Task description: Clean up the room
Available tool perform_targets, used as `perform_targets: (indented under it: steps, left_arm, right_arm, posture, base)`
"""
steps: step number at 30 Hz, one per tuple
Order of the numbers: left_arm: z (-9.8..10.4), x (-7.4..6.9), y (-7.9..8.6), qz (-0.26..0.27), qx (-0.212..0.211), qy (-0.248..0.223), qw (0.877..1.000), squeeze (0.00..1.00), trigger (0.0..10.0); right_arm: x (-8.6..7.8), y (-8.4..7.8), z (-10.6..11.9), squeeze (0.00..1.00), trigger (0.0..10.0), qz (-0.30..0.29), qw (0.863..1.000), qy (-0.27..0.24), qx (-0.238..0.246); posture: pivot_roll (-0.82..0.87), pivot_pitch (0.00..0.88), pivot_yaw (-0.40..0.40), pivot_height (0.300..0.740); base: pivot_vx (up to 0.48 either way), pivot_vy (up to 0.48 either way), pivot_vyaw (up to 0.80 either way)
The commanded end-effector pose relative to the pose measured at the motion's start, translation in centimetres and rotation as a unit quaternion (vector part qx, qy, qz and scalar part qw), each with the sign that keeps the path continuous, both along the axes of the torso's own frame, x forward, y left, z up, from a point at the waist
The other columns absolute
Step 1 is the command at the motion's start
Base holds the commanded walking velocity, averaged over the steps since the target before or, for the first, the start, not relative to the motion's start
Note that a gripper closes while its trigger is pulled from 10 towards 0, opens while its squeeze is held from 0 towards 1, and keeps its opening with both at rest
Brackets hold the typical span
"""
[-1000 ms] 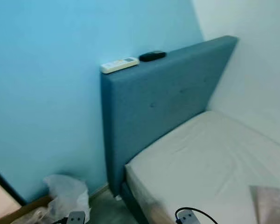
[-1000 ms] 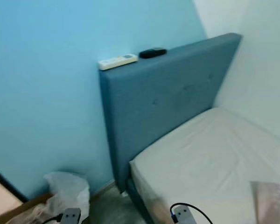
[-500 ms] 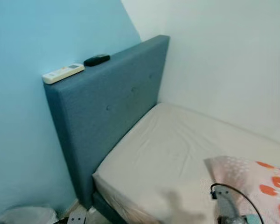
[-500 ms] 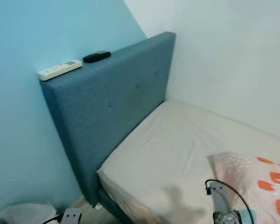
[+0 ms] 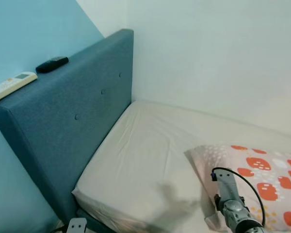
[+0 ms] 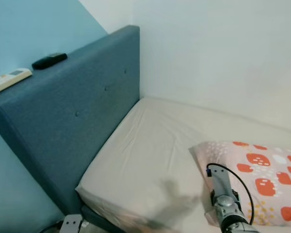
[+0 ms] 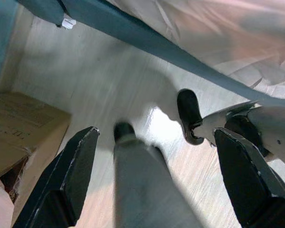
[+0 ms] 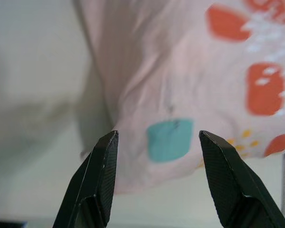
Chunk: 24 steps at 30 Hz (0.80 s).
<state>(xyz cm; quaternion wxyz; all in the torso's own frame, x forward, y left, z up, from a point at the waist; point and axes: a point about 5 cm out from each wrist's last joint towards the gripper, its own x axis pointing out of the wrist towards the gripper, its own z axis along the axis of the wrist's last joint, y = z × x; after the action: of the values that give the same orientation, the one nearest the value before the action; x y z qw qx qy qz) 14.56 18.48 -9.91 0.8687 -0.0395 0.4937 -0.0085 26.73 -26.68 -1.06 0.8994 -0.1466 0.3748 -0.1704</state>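
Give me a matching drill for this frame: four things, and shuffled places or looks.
Things:
1. white remote
2. black remote
3. pillow
4. cardboard box

Places or looks:
A. on the floor beside the bed
B. on the mattress, pink with red patches
C. on top of the headboard, nearer its outer end
D. on top of the headboard, nearer the corner of the room

Pairs: 1-C, 2-D, 3-B, 4-A

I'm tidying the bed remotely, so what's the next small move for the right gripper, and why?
Probably ease the right gripper forward and down onto the near corner of the pillow. Its fingers stand open with that corner between them but not yet touching, and the pillow lies askew on the mattress, away from the headboard.
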Motion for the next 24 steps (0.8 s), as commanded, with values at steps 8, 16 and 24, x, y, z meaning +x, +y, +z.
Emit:
perform_targets:
  steps: [8,16,24]
  left_arm:
    - [-0.1,-0.4,0.2,0.012,-0.004,0.004,1.000,0.00,10.0]
    - [-0.1,-0.5,0.1,0.014,-0.006,0.003,1.000,0.00,10.0]
    - [-0.1,-0.2,-0.1,0.018,-0.007,-0.003,1.000,0.00,10.0]
  right_arm:
    - [1.9,0.7,1.5,0.00,10.0,0.014,0.999,-0.038,-0.010]
    - [2.5,1.1,2.0,0.00,10.0,0.028,0.998,-0.048,-0.013]
    - [2.4,2.1,1.4,0.00,10.0,0.047,0.998,-0.040,0.008]
  posture:
    - [0.01,0.000,-0.072,0.740]
    - [0.00,0.000,-0.074,0.740]
    - [0.00,0.000,-0.076,0.740]
  base:
    - [0.000,0.000,-0.71]
    - [0.000,0.000,-0.71]
    - [0.000,0.000,-0.71]
